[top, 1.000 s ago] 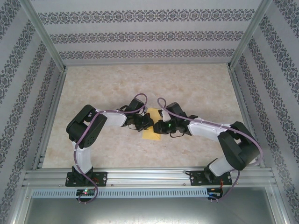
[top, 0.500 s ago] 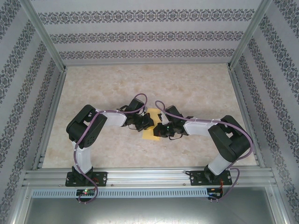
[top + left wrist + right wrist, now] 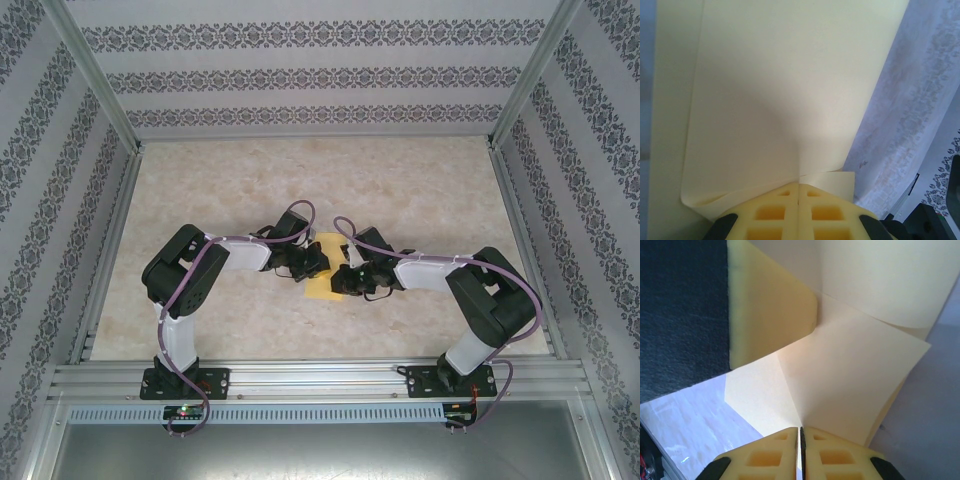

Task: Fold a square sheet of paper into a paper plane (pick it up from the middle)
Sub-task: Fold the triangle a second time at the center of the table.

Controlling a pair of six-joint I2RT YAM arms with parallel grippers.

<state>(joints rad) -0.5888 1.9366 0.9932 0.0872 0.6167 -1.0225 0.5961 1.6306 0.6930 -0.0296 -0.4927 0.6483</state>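
The square sheet of paper point(image 3: 321, 290) is pale yellow and partly folded, held above the table's middle between both grippers. My left gripper point(image 3: 317, 263) is shut on one edge of it. In the left wrist view the sheet point(image 3: 780, 90) bows upward from the closed left gripper point(image 3: 799, 184), with a folded flap beside it. My right gripper point(image 3: 337, 279) pinches the opposite side. In the right wrist view a crease in the sheet point(image 3: 850, 370) runs up from the shut right gripper point(image 3: 801, 430), and a foam finger of the left gripper point(image 3: 767, 315) presses the paper above.
The marble-patterned tabletop point(image 3: 300, 180) stretches behind the arms. Patterned walls on aluminium posts point(image 3: 95, 75) enclose three sides. A metal rail point(image 3: 320, 378) carrying both arm bases runs along the near edge.
The right arm has lowered its gripper beside the left gripper at the paper. The left arm has stayed put.
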